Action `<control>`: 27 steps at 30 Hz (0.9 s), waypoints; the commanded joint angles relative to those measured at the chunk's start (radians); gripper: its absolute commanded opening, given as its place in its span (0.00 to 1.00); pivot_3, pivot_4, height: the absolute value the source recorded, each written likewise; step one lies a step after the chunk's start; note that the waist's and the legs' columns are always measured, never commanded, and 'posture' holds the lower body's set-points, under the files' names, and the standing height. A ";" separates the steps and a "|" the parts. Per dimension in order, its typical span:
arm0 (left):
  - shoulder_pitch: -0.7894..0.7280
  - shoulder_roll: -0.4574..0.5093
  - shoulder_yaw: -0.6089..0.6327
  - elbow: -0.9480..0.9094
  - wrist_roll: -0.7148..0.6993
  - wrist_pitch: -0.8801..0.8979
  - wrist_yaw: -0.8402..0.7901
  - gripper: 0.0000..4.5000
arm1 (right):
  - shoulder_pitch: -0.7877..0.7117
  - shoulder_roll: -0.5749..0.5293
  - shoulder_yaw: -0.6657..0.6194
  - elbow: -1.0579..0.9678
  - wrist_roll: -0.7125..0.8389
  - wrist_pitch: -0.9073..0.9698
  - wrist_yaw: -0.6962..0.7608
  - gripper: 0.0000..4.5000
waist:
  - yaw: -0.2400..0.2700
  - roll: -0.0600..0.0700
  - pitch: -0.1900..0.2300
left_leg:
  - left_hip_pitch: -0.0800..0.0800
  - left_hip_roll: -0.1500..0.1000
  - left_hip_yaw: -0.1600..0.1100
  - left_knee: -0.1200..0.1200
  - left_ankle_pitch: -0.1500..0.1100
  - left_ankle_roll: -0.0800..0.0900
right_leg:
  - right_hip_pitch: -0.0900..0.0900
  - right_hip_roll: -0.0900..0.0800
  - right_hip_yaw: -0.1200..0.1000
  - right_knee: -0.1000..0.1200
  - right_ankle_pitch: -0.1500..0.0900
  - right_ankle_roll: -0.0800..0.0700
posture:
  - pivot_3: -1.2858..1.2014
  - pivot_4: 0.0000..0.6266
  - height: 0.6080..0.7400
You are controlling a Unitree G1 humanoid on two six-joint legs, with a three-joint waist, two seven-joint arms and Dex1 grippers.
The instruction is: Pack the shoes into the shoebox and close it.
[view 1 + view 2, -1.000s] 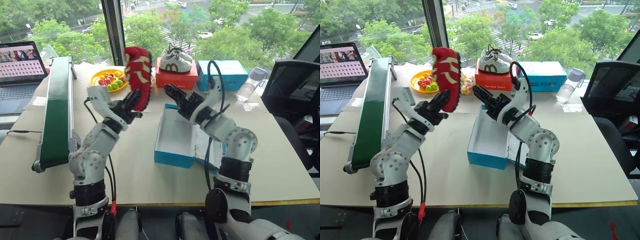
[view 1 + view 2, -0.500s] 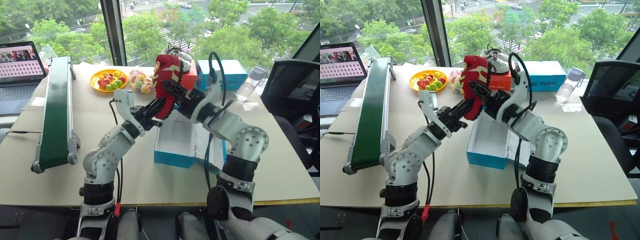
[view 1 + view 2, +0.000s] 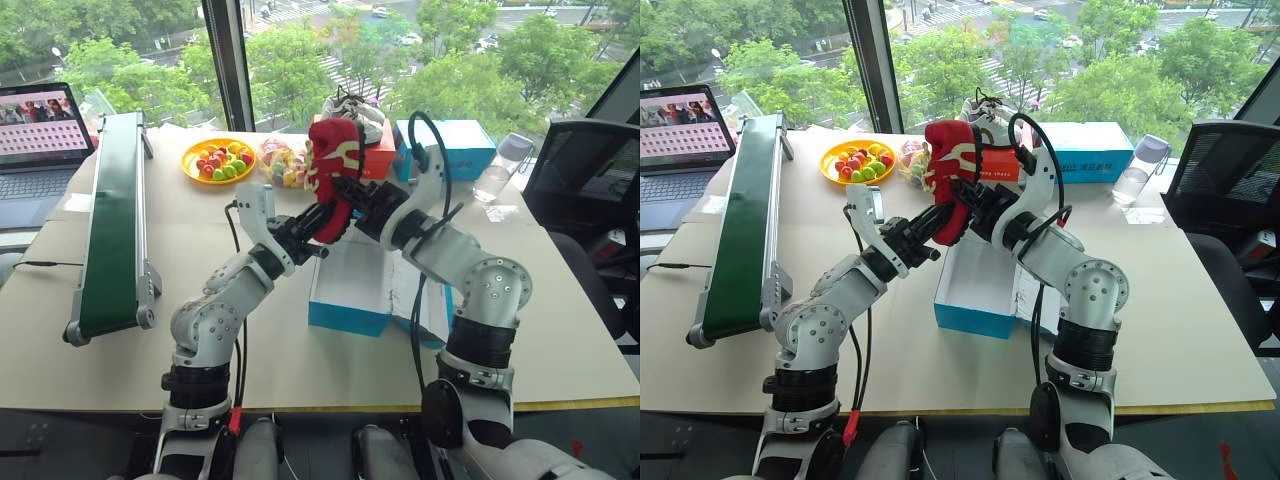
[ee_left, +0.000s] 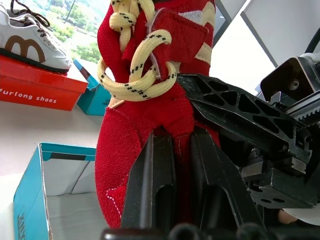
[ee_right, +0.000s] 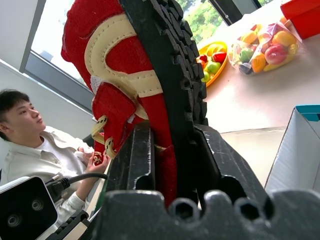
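- I see one red sneaker (image 3: pixel 331 170) held upright in the air above the open shoebox (image 3: pixel 352 283), between my two grippers; its upper looks soft and fuzzy, with cream curved markings on the side.
- Its thick yellowish laces (image 4: pixel 134 70), flecked with black, are knotted in loose loops, and the black sole (image 5: pixel 172 70) has a chunky, toothed tread.
- The shoebox is bright blue cardboard, rectangular, white inside, sitting on the pale, matte worktop (image 3: pixel 270 330) directly under the shoe.
- My left gripper (image 3: pixel 322 222) has its fingers (image 4: pixel 155 185) pinched tight on the lower red fabric of the sneaker.
- My right gripper (image 3: pixel 962 196) has its fingers (image 5: pixel 137 160) closed narrowly on the shoe from the other side, one finger against the tread and one against the red side.
- Behind, a white sneaker with brown marks (image 3: pixel 352 108) sits on a red box (image 3: pixel 372 152), beside a lighter blue box (image 3: pixel 455 148).
- A yellow plate of round, glossy fruit (image 3: pixel 218 159) and a clear bag of the same (image 3: pixel 282 163) lie near the window.
- A long green conveyor (image 3: pixel 112 225) runs along the left of the worktop.
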 commanded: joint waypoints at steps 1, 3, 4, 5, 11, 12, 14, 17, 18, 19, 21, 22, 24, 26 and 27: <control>-0.012 -0.010 -0.011 -0.033 0.010 -0.035 -0.006 0.00 | -0.010 0.010 0.013 -0.046 0.039 -0.036 0.024 0.17 | 0.000 0.000 0.000 | 0.000 0.000 0.000 0.000 0.000 0.000 | 0.000 0.000 0.000 0.000 0.000 0.000 | 0.52 0.24 1.00; -0.005 0.009 -0.029 -0.039 0.029 -0.039 -0.025 0.21 | -0.012 0.016 0.008 -0.046 0.028 -0.052 0.012 0.17 | 0.000 0.000 0.000 | -0.001 0.000 0.000 0.000 0.000 0.000 | 0.000 0.000 0.000 0.000 0.000 0.000 | 0.52 0.24 1.00; -0.003 0.018 -0.041 -0.041 0.049 -0.042 -0.024 0.25 | -0.013 0.017 0.004 -0.044 0.022 -0.062 0.006 0.17 | 0.000 0.000 0.000 | -0.001 0.000 0.000 0.000 0.000 0.000 | -0.001 0.000 0.000 0.000 0.000 0.000 | 0.52 0.24 1.00; -0.003 0.026 -0.050 -0.041 0.065 -0.042 -0.022 0.34 | -0.015 0.018 -0.002 -0.040 0.014 -0.074 -0.003 0.17 | 0.000 0.000 0.000 | -0.001 0.000 0.000 0.000 0.000 0.000 | -0.001 0.000 0.000 0.000 0.000 0.000 | 0.52 0.24 1.00; 0.060 0.182 -0.092 -0.057 0.209 -0.125 -0.095 0.50 | -0.013 -0.074 -0.012 0.042 -0.170 -0.077 -0.155 0.17 | 0.000 0.001 0.000 | -0.001 0.000 0.000 0.000 0.000 0.000 | -0.002 0.000 0.000 0.000 0.000 0.000 | 0.52 0.24 1.00; 0.080 0.234 -0.110 -0.054 0.257 -0.158 -0.126 0.50 | 0.004 -0.084 -0.005 0.039 -0.175 -0.046 -0.171 0.17 | 0.001 0.001 0.001 | -0.002 0.000 0.000 0.000 0.000 0.000 | -0.002 0.000 0.000 0.000 0.000 -0.001 | 0.52 0.24 1.00; 0.110 0.298 -0.115 -0.044 0.306 -0.195 -0.164 0.50 | 0.038 -0.097 0.009 0.022 -0.182 0.007 -0.189 0.17 | 0.000 0.002 0.000 | -0.007 0.000 0.000 -0.001 0.000 0.000 | -0.008 0.000 0.000 0.001 -0.001 -0.001 | 0.52 0.24 1.00; 0.132 0.350 -0.085 -0.027 0.328 -0.232 -0.192 0.50 | 0.113 -0.111 0.034 -0.014 -0.203 0.098 -0.221 0.17 | -0.001 0.002 0.001 | -0.013 0.000 0.001 -0.001 0.000 0.000 | -0.016 0.000 0.002 0.003 0.000 -0.002 | 0.52 0.24 1.00; 0.133 0.352 -0.075 -0.026 0.330 -0.238 -0.192 0.50 | 0.141 -0.105 0.034 -0.023 -0.204 0.128 -0.231 0.17 | -0.001 0.002 0.001 | -0.013 0.000 0.001 -0.001 0.000 0.000 | -0.016 0.000 0.002 0.003 0.000 -0.002 | 0.52 0.24 1.00; 0.133 0.346 -0.069 -0.027 0.327 -0.241 -0.191 0.50 | 0.159 -0.102 0.036 -0.025 -0.213 0.153 -0.241 0.17 | -0.001 0.002 0.001 | -0.013 0.000 0.001 -0.002 0.000 0.000 | -0.016 0.000 0.002 0.003 -0.001 -0.002 | 0.52 0.24 1.00; 0.135 0.335 -0.068 -0.029 0.328 -0.243 -0.192 0.50 | 0.174 -0.100 0.046 -0.024 -0.237 0.159 -0.233 0.17 | 0.000 0.003 0.000 | -0.013 0.000 0.001 -0.001 0.000 0.000 | -0.016 0.000 0.002 0.003 -0.001 -0.002 | 0.52 0.24 1.00; 0.136 0.332 -0.070 -0.030 0.331 -0.243 -0.194 0.50 | 0.175 -0.099 0.049 -0.024 -0.248 0.160 -0.228 0.17 | 0.000 0.003 0.000 | -0.013 0.000 0.001 -0.001 0.000 0.000 | -0.015 0.000 0.001 0.003 0.000 -0.001 | 0.52 0.24 1.00; 0.138 0.321 -0.081 -0.033 0.343 -0.246 -0.189 0.50 | 0.168 -0.094 0.057 0.006 -0.286 0.143 -0.222 0.17 | -0.001 0.003 0.000 | -0.013 0.000 0.001 0.001 0.000 0.000 | -0.014 0.000 0.001 0.003 0.000 -0.001 | 0.52 0.24 1.00; 0.136 0.308 -0.085 -0.040 0.344 -0.245 -0.186 0.50 | 0.163 -0.089 0.069 0.036 -0.323 0.131 -0.212 0.17 | 0.000 0.003 0.000 | -0.012 0.000 0.001 0.001 0.000 0.000 | -0.014 0.000 0.001 0.003 0.001 0.000 | 0.52 0.24 1.00; 0.135 0.304 -0.084 -0.043 0.345 -0.243 -0.185 0.50 | 0.162 -0.086 0.075 0.053 -0.340 0.124 -0.206 0.17 | 0.000 0.003 0.000 | -0.012 0.000 0.001 0.001 0.000 0.000 | -0.013 0.000 0.001 0.003 0.001 0.000 | 0.52 0.24 1.00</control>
